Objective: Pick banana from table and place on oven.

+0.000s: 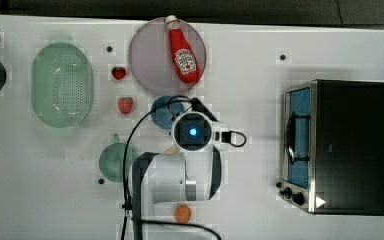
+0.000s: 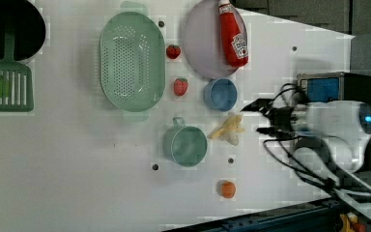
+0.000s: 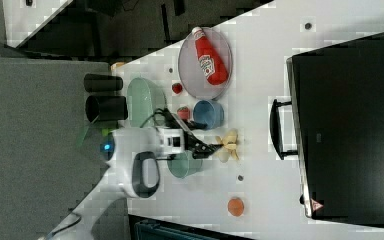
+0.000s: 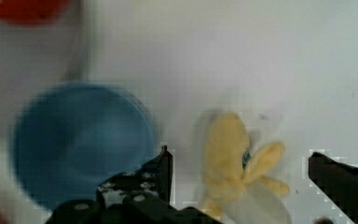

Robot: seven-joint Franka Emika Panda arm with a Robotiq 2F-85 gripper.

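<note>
Fingers point(image 4: 240, 170) spread wide and empty, straddling the banana point(image 4: 233, 163) on the table point(image 4: 261, 56), blue bowl point(image 4: 79, 140) just beside

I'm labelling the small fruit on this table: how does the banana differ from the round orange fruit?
The banana is pale yellow; the orange fruit is deep orange. The banana is long, with peel flaps spread; the orange fruit is a compact ball. The banana lies between the blue bowl and green cup, with the open gripper over it; the orange fruit sits apart, near the table edge. Both rest on the table.
</note>
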